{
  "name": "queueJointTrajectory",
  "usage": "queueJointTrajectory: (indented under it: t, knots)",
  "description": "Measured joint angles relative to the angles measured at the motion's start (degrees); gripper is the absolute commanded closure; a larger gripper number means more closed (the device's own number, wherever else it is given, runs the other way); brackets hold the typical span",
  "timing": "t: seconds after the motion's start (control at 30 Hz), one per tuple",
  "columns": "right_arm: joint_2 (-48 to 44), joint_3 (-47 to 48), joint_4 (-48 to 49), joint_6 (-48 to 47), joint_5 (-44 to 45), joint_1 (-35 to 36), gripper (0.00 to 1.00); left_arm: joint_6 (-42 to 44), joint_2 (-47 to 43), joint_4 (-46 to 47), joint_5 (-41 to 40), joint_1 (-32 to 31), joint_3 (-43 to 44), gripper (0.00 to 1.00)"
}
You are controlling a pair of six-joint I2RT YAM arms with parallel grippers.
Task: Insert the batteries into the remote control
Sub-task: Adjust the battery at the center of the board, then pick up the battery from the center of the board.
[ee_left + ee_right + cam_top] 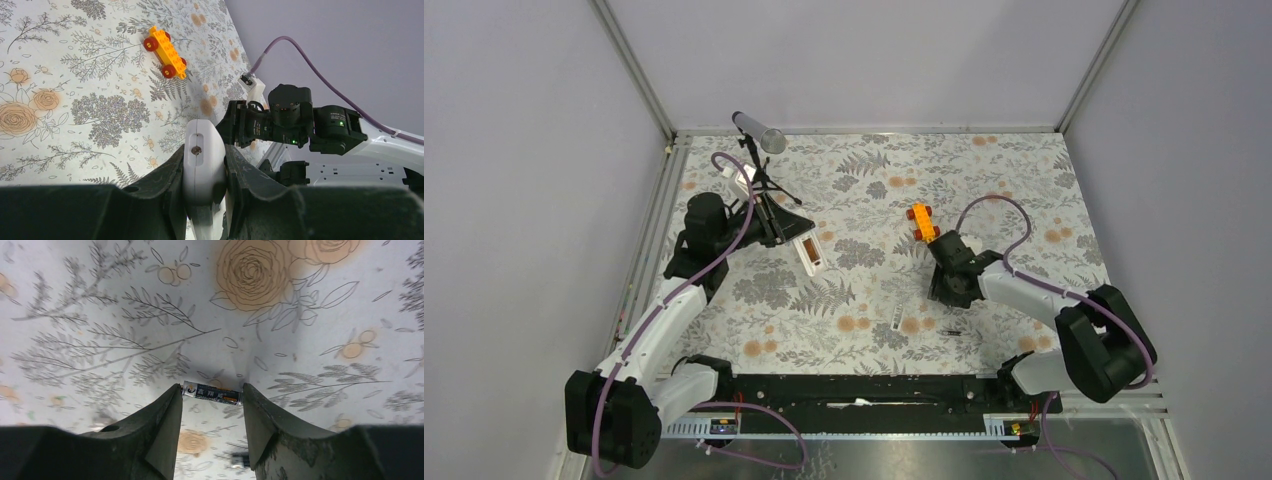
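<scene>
- Two grippers work over the floral table (864,190), one raised at the far left and one low near the middle.
- The left gripper (204,152) is clamped tight on the remote control (810,252) and holds the slim white body off the table.
- An orange toy car (921,220) sits on the table just beyond the right-hand one and has no part in the job.
- The right gripper (212,386) stands about half wide, its tips bracketing one battery (212,393) end to end. Whether it pinches the battery yet cannot be told.
- A second battery (951,331) lies nearer the bases, beside a small white cover piece (911,325).
- The step in hand looks like the pickup of the first battery, so loading has barely begun.
- The next move calls for a firm pinch on the ends and a clean lift. The battery must then be carried across and lined up with the held remote, and a round cell could slip or roll.
</scene>
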Motion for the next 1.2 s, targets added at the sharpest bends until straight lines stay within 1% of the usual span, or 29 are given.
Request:
queueJointTrajectory:
  t: [0.1,0.2,0.3,0.37,0.43,0.47,0.53,0.7,0.8,0.9,1.0,1.03,1.13,1.2]
  knots:
    - [-0.02,-0.13,1.9,5.38,-1.38,-0.09,0.5,-0.33,0.02,0.35,0.09,0.02,0.0,1.0]
    - [2.64,1.64,3.96,10.05,-3.13,-0.09,0.45,-0.72,0.09,0.81,0.22,0.02,0.0,1.0]
    - [7.5,5.79,5.35,12.79,-3.45,-0.07,0.38,-1.22,0.09,1.57,0.22,0.02,-0.11,1.0]
    - [9.51,7.76,6.32,13.4,-3.3,-0.02,0.29,-1.4,0.09,1.81,0.24,0.02,-0.42,1.0]
    - [9.6,7.96,7.13,13.6,-2.99,0.13,0.21,-1.42,0.07,1.81,0.22,0.02,-0.76,1.0]
    - [9.46,7.96,7.39,13.4,-2.75,0.26,0.18,-1.4,0.07,1.81,0.22,0.02,-0.9,1.0]
    - [8.9,7.78,7.26,12.26,-1.95,0.42,0.17,-1.42,0.07,1.6,0.22,0.07,-0.94,1.0]
    - [5.55,6.01,8.46,4.13,-1.86,0.42,0.21,-1.4,0.07,1.64,0.2,0.24,-0.94,1.0]
    - [3.61,5.03,11.8,-3.21,-3.91,0.42,0.21,-1.36,-0.15,1.57,-0.13,0.55,-0.94,1.0]
    - [3.8,5.01,14.62,-10.12,-6.69,0.42,0.21,-1.2,-0.87,1.31,-0.72,0.85,-0.94,1.0]
    - [6.27,6.12,14.95,-15.98,-9.7,0.42,0.31,-0.98,-1.95,1.29,-0.92,1.05,-0.94,1.0]
    - [7.98,7.08,14.47,-17.66,-10.45,0.42,0.37,-0.92,-2.25,1.29,-0.94,1.09,-0.94,1.0]
    - [13.33,10.88,12.07,-21.22,-10.6,0.5,0.42,-0.87,-2.6,1.22,-0.94,1.22,-0.94,1.0]
    - [14.29,12.35,11.76,-23.12,-9.79,0.79,0.45,-0.87,-2.71,1.18,-0.94,1.33,-0.94,1.0]
